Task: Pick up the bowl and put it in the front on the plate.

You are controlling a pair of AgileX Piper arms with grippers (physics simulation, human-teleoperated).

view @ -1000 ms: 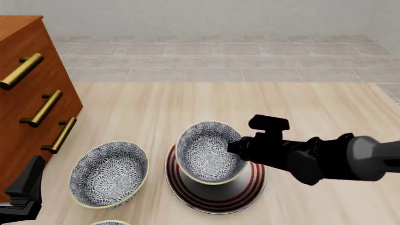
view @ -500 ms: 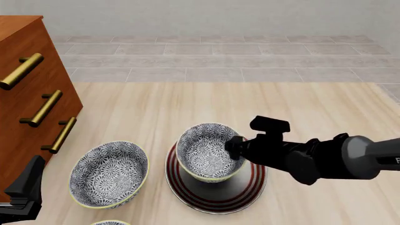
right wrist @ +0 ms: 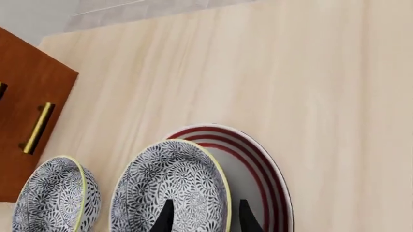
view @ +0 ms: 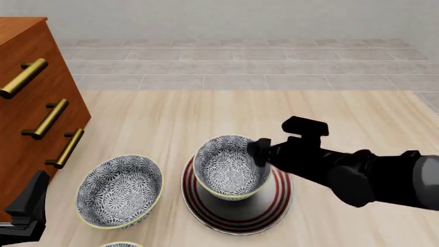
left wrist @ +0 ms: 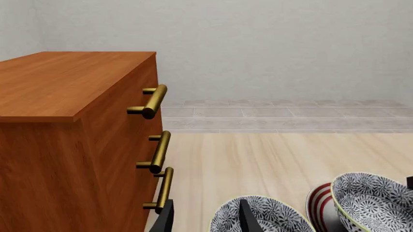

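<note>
Wooden dresser (view: pixel 31 98): at the tabletop's left edge.
Left gripper (view: pixel 28 211): parked at the near-left corner, fingers apart, empty.
Spare bowl (view: pixel 119 198): just left of the plate.
Bowl (view: pixel 230 167): now upright on the plate (view: pixel 237 216), toward the back edge.
Right gripper (right wrist: pixel 203 215): fingers straddle the rim, looking loosened; arm has risen since a moment ago, so placement seems done.
</note>
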